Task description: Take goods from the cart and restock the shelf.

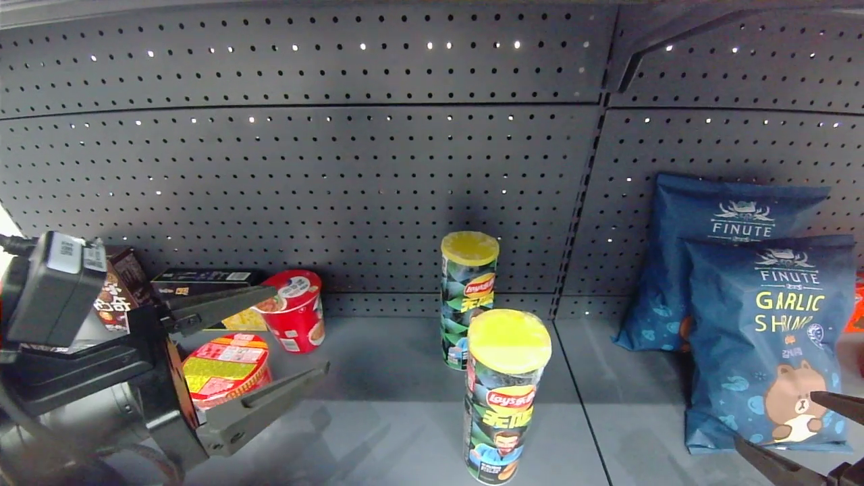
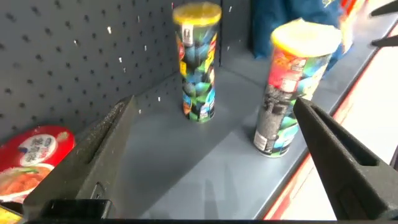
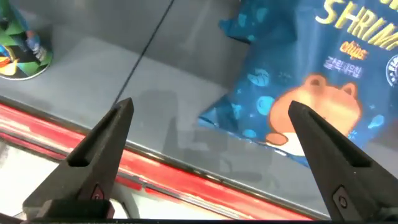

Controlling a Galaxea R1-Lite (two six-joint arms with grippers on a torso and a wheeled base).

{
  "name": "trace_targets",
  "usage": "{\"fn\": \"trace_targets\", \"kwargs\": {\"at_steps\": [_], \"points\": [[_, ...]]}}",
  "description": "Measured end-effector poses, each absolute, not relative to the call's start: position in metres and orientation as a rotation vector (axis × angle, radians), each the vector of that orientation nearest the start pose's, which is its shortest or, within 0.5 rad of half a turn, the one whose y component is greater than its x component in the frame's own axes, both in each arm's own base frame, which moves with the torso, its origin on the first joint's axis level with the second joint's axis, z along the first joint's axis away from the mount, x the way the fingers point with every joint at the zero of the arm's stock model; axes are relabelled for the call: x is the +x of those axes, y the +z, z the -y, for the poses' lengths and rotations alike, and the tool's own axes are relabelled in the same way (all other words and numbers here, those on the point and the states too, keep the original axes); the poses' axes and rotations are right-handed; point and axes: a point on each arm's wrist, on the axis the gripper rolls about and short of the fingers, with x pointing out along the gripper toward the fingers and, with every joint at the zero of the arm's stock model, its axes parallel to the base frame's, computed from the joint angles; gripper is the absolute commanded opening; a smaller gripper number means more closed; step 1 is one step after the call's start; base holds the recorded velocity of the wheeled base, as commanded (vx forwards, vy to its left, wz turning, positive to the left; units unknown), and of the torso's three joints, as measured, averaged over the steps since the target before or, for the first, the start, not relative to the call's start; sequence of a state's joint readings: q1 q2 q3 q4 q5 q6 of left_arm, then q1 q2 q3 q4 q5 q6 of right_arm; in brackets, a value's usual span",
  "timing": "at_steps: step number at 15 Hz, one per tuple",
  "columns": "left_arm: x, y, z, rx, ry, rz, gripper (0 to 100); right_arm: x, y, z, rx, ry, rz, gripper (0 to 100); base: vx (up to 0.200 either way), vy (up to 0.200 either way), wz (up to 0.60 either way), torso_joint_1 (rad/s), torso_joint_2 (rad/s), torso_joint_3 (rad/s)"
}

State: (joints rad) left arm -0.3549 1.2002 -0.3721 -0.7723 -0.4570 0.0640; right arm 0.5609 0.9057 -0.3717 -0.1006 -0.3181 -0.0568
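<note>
Yellow plastic lids top the two chip cans, and both tubes are wrapped in a busy green, black and blue print with a red-and-yellow logo patch. The near chip can [image 1: 503, 398] stands upright toward the front of the shelf deck [image 1: 391, 418], about mid-shelf. The far chip can [image 1: 468, 304] stands upright behind it and a touch left, close to the pegboard back [image 1: 337, 175]. They're apart, not touching.

The deck is smooth dark grey metal, and the back panel is the same grey, punched with rows of little round holes. The front lip is a red strip [image 3: 186, 171].

Off to the right are two puffy blue snack bags in glossy, crinkly film. The front bag [image 1: 769, 351] has a cartoon bear on it and overlaps the rear bag [image 1: 702, 229]. On the left there's a red tapered noodle cup [image 1: 297, 317]. Nearer to us is a round noodle bowl [image 1: 226, 368] with a flat printed lid, and a dark flat box [image 1: 202, 277] sits by the back wall.

The left gripper [image 1: 300, 331] hangs at the near left. Its two dark wedge-shaped fingers are spread wide with nothing between them, and they touch nothing. The right gripper [image 1: 776, 417] is at the near right, in front of the front bag's lower corner. Its fingers are also spread wide and empty, clear of the bag as far as I can tell.
</note>
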Motion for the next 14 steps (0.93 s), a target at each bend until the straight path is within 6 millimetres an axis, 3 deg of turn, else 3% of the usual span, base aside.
{"fn": "trace_targets", "kwargs": {"at_steps": [7, 14], "points": [[0.153, 0.201, 0.067, 0.061, -0.798, -0.017, 100, 0.092, 0.167, -0.053, -0.266, 0.399, -0.422, 100, 0.0, 0.0, 0.0, 0.0, 0.0, 0.0], [0.154, 0.199, 0.065, 0.062, -0.787, -0.025, 100, 0.122, 0.159, -0.093, -0.274, 0.392, -0.515, 100, 0.0, 0.0, 0.0, 0.0, 0.0, 0.0]]}}
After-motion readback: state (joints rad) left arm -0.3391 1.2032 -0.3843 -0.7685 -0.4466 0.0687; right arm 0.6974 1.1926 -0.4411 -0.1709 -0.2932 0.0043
